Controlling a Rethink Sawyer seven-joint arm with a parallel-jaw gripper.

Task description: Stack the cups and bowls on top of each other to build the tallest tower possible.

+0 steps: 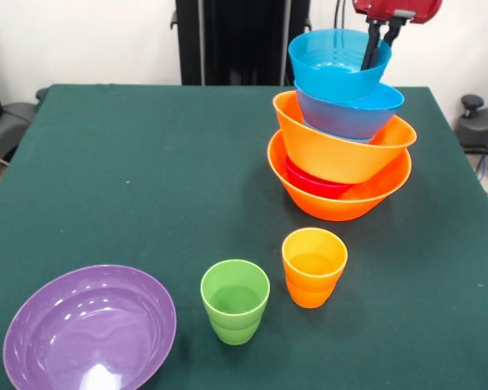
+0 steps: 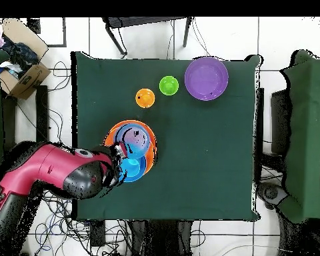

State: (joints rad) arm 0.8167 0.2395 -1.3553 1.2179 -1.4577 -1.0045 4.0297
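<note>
The tower [image 1: 339, 154] stands at the right of the table. A large orange bowl [image 1: 342, 199] is its base, with a red bowl [image 1: 313, 184], a second orange bowl [image 1: 333, 150] and a blue bowl [image 1: 354, 114] nested above. On top, a tilted blue bowl [image 1: 329, 65] leans left. My gripper [image 1: 377, 49] comes down at this top bowl's right rim and is shut on it, one finger inside and one outside. Toward the front stand a green cup [image 1: 235, 301], an orange cup [image 1: 313, 266] and a wide purple bowl [image 1: 89, 329]. From overhead, my gripper [image 2: 122, 157] covers part of the tower [image 2: 139, 137].
The green table [image 1: 146, 162] ends close to the right of the tower. In the overhead view, the purple bowl [image 2: 207, 78], green cup [image 2: 169, 85] and orange cup [image 2: 145, 98] line up along the far edge. A cardboard box [image 2: 23, 73] sits off the table.
</note>
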